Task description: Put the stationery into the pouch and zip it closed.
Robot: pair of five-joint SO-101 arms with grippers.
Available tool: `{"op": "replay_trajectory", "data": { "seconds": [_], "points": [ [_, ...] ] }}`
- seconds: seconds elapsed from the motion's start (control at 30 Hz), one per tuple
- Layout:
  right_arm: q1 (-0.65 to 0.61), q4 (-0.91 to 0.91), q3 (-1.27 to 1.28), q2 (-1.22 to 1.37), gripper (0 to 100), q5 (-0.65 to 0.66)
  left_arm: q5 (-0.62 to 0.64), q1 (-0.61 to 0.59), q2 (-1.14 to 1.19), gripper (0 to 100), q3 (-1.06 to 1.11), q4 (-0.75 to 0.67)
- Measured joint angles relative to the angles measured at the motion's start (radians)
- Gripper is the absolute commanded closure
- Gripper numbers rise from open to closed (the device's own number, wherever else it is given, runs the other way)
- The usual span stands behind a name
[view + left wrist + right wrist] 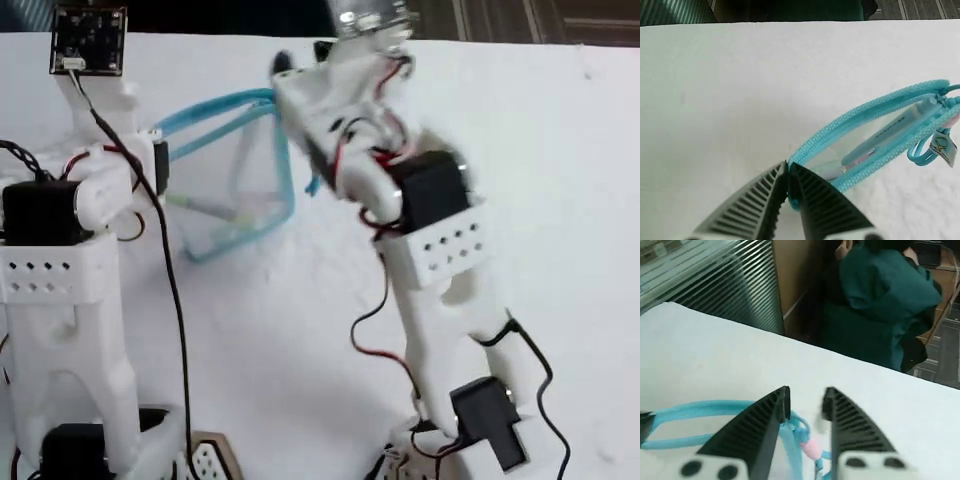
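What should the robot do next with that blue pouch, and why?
Probably lower the right gripper and shut it on the zip pull: it hangs open over it, and the left gripper pinches the other end of the unzipped pouch.

The high camera is looking steeply down over the bench (560, 150) from behind the bases of the two arms (440, 300), taking in both of them and the pouch (235, 190) at middling range. The left wrist camera is sitting right behind the left end effector (788, 170), peering along its fingers (820, 200) at the pouch's zip edge from very close. The right wrist camera is aiming flatter past the right end effector (805, 402), facing across the bench's far edge into the room beyond. All three are sharing the pouch's blue rim.
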Motion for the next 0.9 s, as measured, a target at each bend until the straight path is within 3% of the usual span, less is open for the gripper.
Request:
{"op": "replay_trajectory", "data": {
  "seconds": [0.2, 0.33, 0.7, 0.9],
  "points": [
    [0.021, 0.000, 0.034, 0.002, 98.0, 0.071, 0.000, 0.000, 0.000, 98, 0.000, 0.000],
    [-0.035, -0.009, 0.034, 0.002, 98.2, 0.074, 0.000, 0.000, 0.000, 98, 0.000, 0.000],
    [-0.137, -0.086, 0.012, 0.236, 98.2, -0.060, 0.000, 0.000, 0.000, 98, 0.000, 0.000],
    [-0.127, 0.138, -0.166, 0.410, 98.2, -0.063, 0.000, 0.002, 0.000, 98, 0.000, 0.000]
  ]
}}
